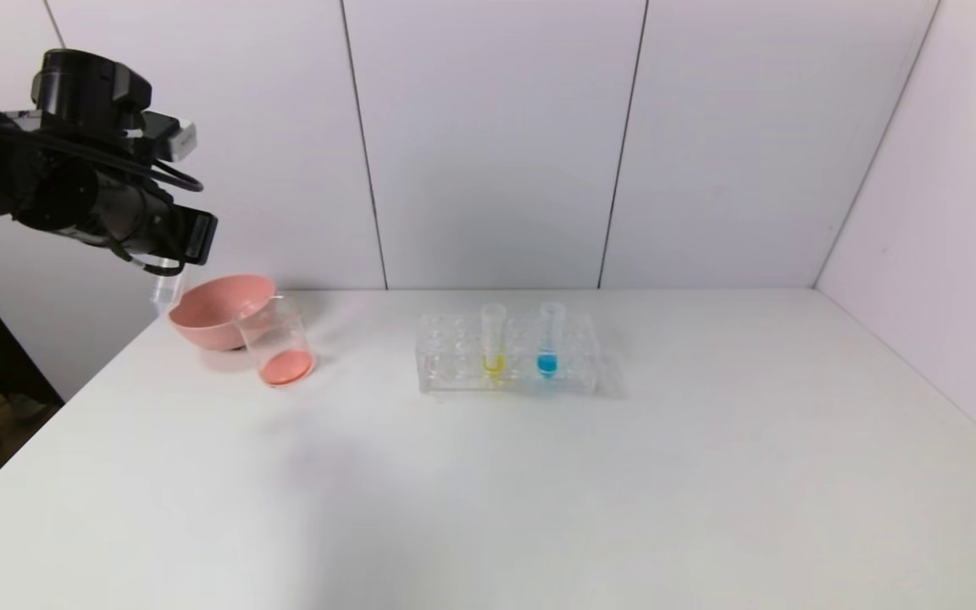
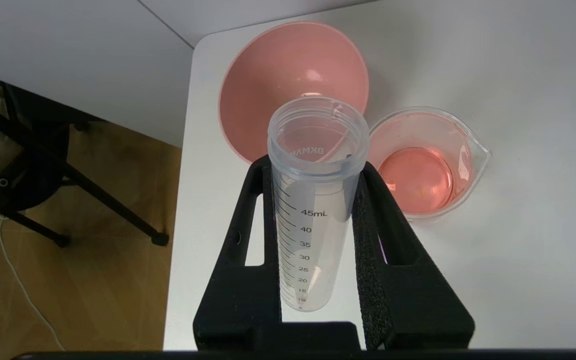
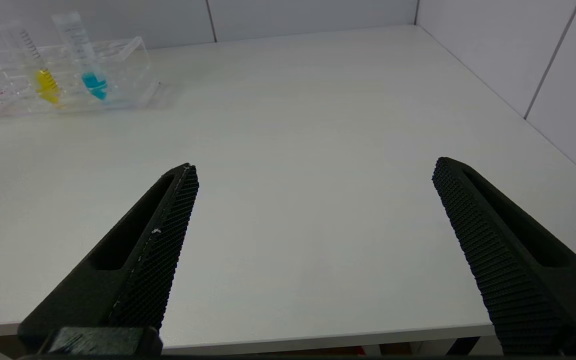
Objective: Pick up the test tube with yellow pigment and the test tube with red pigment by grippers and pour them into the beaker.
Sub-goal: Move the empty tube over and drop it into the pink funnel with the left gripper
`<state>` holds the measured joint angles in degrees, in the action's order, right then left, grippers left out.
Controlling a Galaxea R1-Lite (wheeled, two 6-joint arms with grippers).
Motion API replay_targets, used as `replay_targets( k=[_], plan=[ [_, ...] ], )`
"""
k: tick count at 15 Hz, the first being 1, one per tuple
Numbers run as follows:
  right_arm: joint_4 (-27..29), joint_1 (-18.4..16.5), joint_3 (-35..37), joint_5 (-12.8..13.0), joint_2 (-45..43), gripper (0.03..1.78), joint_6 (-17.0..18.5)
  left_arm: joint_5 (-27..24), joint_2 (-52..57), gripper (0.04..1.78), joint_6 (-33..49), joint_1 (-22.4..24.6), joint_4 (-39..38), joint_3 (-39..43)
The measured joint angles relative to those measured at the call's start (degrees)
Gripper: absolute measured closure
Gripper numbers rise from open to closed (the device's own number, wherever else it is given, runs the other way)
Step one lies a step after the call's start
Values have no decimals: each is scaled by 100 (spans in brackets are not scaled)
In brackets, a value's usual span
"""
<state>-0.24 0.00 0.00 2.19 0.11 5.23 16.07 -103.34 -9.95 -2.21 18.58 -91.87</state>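
Beaker [image 1: 279, 347] held red liquid; an emptied tube [image 2: 313, 200] was clenched by the left gripper [image 2: 318, 190] above the pink bowl. Yellow tube [image 1: 493, 341] was left racked. Right gripper [image 3: 313, 210] was spread wide.

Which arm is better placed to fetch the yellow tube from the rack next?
Right. The right gripper is open with nothing in it, facing the yellow tube; the left gripper grips an emptied tube over the pink bowl.

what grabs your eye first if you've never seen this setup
The left gripper, raised over the table's left end, clamps an emptied test tube above the pink bowl. Beside the bowl, the beaker holds orange-red liquid. Mid-table, the clear rack holds the yellow-pigment tube and a blue one.
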Motion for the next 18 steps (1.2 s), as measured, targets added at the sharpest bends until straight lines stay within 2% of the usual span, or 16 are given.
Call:
replay_targets(
  k=[5,8,10,13,18],
  plan=[
    [2,0,0,0,-1,10,2,66,660,138,343,256,-3367,2548],
    [0,0,0,0,0,10,2,22,458,138,538,347,-5469,3350],
    [2,0,0,0,0,10,0,44,39,138,660,369,-6490,3510],
    [2,0,0,0,0,10,0,187,-862,138,701,377,-7345,3223],
    [0,0,0,0,-1,10,2,557,-2119,138,675,385,-7318,1882]
  ],
)
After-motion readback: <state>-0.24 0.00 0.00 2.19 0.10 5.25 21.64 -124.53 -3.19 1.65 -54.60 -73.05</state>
